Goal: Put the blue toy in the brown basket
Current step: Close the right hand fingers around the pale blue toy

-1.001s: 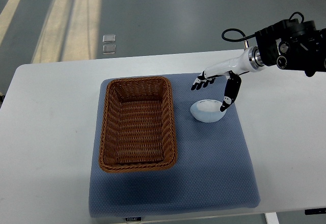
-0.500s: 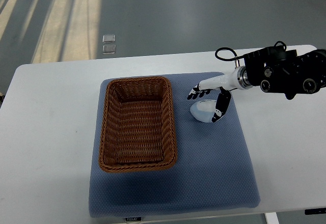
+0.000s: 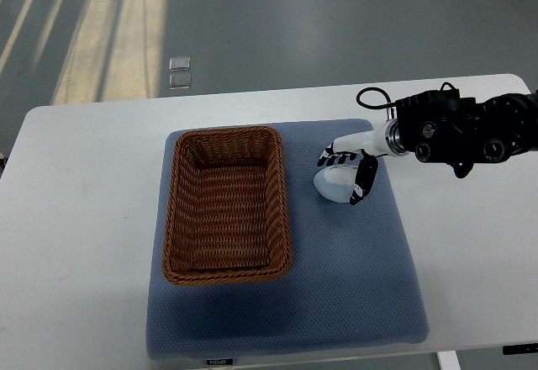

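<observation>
The pale blue toy lies on the blue-grey mat, just right of the brown wicker basket, which holds nothing. My right hand reaches in from the right and sits low over the toy. Its fingers curve down along the toy's far side and its thumb stands at the toy's right edge. The hand brackets the toy without a firm hold, and the toy rests on the mat. The left arm does not show.
The mat covers the middle of a white table. My right forearm, with black housing and a looped cable, stretches above the table's right side. Grey floor lies beyond the far table edge.
My right hand has moved down onto the toy, with the forearm following in from the right. The fingers have curled closer around it. The toy has barely moved.
</observation>
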